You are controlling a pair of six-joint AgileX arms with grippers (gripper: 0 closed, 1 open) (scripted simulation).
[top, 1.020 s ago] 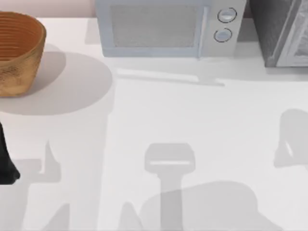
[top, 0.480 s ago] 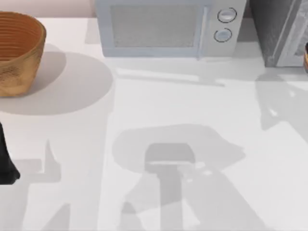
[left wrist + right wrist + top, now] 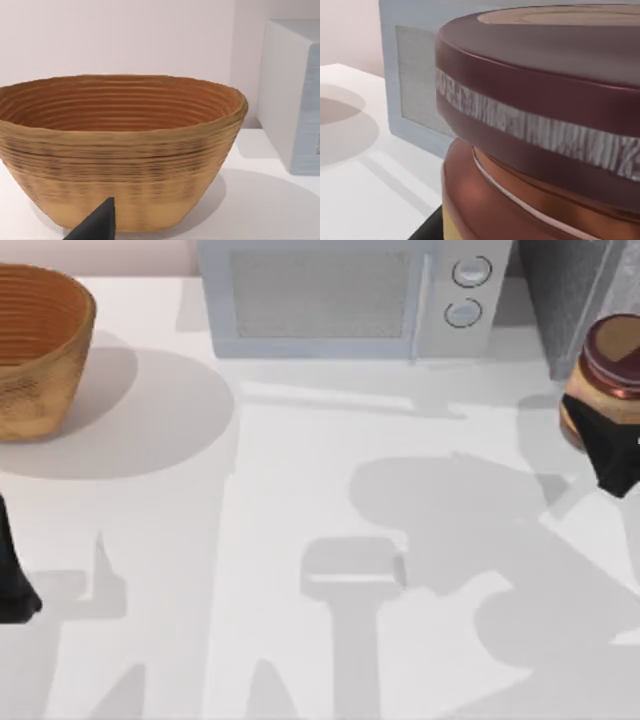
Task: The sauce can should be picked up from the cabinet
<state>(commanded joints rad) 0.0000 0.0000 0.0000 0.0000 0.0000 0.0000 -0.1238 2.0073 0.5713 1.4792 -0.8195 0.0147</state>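
Note:
The sauce can (image 3: 615, 358), with a maroon-and-brown round top and a tan-orange body, hangs at the table's far right edge, just in front of the dark grey speckled cabinet (image 3: 556, 285). My right gripper (image 3: 602, 445) is shut on the can, its black body showing below the lid. In the right wrist view the sauce can (image 3: 545, 130) looms very close, with a black finger (image 3: 427, 227) at its base. My left gripper (image 3: 14, 580) is parked at the left edge of the table.
A pale microwave (image 3: 340, 300) with two round knobs stands at the back middle, left of the cabinet. A woven brown basket (image 3: 35, 345) sits at the back left; the left wrist view faces this basket (image 3: 120, 150).
The sauce can and my right gripper have come into the top view from the right edge, moving leftward in front of the cabinet. Shadows on the table shifted. The left arm stayed still.

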